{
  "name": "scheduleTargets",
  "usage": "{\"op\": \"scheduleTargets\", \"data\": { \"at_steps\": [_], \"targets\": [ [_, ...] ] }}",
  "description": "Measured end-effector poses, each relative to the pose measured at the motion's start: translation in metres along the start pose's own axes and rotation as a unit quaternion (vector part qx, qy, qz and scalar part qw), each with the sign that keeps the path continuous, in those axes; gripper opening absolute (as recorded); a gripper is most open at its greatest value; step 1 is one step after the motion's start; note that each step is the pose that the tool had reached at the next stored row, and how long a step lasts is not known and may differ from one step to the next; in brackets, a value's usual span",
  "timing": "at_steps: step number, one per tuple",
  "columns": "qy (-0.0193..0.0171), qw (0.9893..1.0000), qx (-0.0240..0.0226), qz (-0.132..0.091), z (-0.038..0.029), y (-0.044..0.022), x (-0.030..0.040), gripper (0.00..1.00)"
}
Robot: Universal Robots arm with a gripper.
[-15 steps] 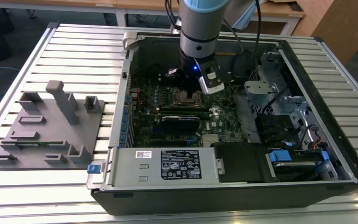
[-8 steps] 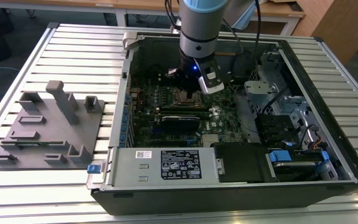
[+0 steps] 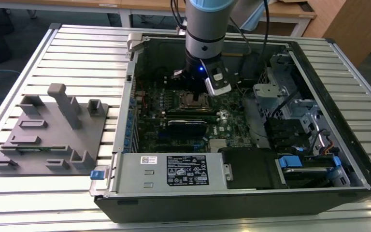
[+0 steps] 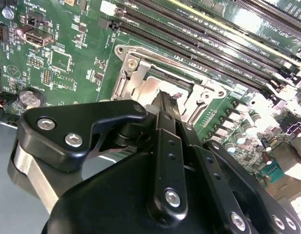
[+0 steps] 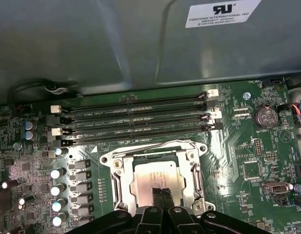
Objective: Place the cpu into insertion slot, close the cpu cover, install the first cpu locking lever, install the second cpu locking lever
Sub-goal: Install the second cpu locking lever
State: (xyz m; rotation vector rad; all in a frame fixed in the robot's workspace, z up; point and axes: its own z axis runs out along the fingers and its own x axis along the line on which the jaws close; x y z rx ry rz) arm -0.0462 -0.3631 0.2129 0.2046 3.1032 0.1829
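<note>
While the arm is hanging over the open computer case (image 3: pixel 340 159), the gripper (image 5: pixel 161 194), fingers pressed together, is touching the cpu (image 5: pixel 155 176), which is sitting in the insertion slot (image 5: pixel 117 181) at lower centre of the first wrist view, directly beneath the fingertips.

The arm (image 3: pixel 205 21) is a round grey tube with a pale blue band at the top, stepping down to a black wrist with a small blue light. A black, silver-edged block (image 3: pixel 218 82) is fixed to its side, and black cables run up behind it. The pincer (image 4: pixel 162 105) is matt black: flat linkage bars joined by silver screws, with a bare metal ring (image 4: pixel 31 178) behind the housing.
</note>
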Motion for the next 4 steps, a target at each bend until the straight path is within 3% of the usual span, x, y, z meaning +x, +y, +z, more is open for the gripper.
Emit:
{"op": "scheduleTargets", "data": {
  "at_steps": [4],
  "targets": [
    [0.0, 1.0, 0.0, 0.0, 0.0, 0.0006, 0.0001, 0.1]
  ]
}}
